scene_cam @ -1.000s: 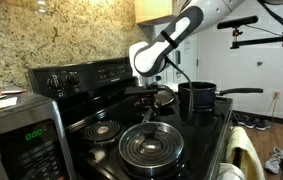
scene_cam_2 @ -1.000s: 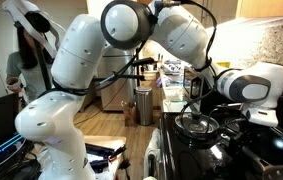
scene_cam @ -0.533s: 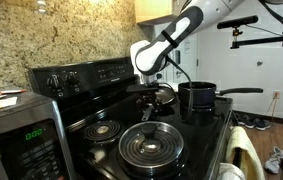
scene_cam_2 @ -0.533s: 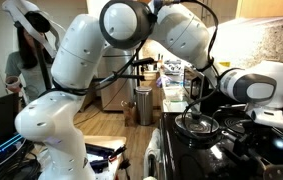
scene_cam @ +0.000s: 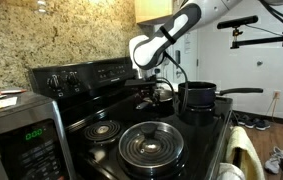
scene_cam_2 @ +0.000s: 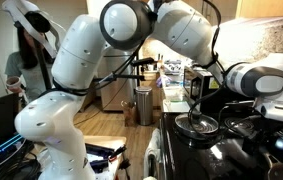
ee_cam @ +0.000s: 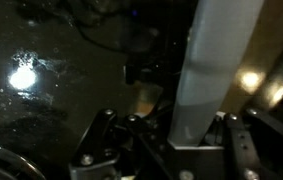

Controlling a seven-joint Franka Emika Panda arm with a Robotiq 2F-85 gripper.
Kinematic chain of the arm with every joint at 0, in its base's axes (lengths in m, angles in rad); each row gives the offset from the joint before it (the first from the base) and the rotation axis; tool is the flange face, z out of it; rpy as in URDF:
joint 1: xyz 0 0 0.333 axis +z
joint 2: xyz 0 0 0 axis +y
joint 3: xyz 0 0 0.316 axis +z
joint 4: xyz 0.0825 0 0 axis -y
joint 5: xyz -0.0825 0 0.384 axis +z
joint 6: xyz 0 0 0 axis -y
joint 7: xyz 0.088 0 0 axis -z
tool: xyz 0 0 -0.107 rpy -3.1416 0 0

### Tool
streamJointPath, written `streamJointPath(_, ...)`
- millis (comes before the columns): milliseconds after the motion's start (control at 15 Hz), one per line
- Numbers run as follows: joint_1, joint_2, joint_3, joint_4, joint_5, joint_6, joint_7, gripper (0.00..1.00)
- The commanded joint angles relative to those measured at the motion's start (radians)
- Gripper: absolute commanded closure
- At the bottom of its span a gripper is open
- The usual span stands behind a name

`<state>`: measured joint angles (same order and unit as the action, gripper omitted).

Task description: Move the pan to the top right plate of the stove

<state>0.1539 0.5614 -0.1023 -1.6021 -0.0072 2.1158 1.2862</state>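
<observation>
On the black stove (scene_cam: pixel 81 76), my gripper (scene_cam: pixel 153 95) reaches down from the white arm near the far end of the knob panel. In the wrist view my gripper (ee_cam: pixel 186 125) is shut on a pale flat metal strip, the pan's handle (ee_cam: pixel 216 60), which runs up between the fingers. The silvery pan (scene_cam: pixel 163 99) shows just beside the gripper, and as a shiny round dish (scene_cam_2: pixel 196 125) in an exterior view. I cannot pick out the top right plate; the gripper and the pots cover that part of the cooktop.
A deep black saucepan (scene_cam: pixel 196 97) with a long handle stands right beside the pan. A dark ribbed lidded pan (scene_cam: pixel 151 146) sits at the near side. A bare coil burner (scene_cam: pixel 102 129) lies by the knob panel, and a microwave (scene_cam: pixel 21 135) stands in the near left corner.
The jaws finished closing on the pan's handle. The wrist has risen slightly and shifted a little sideways with it.
</observation>
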Motion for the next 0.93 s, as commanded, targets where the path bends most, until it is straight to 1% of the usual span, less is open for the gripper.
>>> streamJointPath(0,-0.018,0.033,0.002,0.071,-0.019,-0.028,-0.015,1.0)
streamJointPath(467,-0.04,0.077,-0.007,0.124,0.006,-0.028,0.009,1.0)
streamJointPath(867,-0.058,0.1,-0.015,0.154,0.031,-0.032,0.055,1.0)
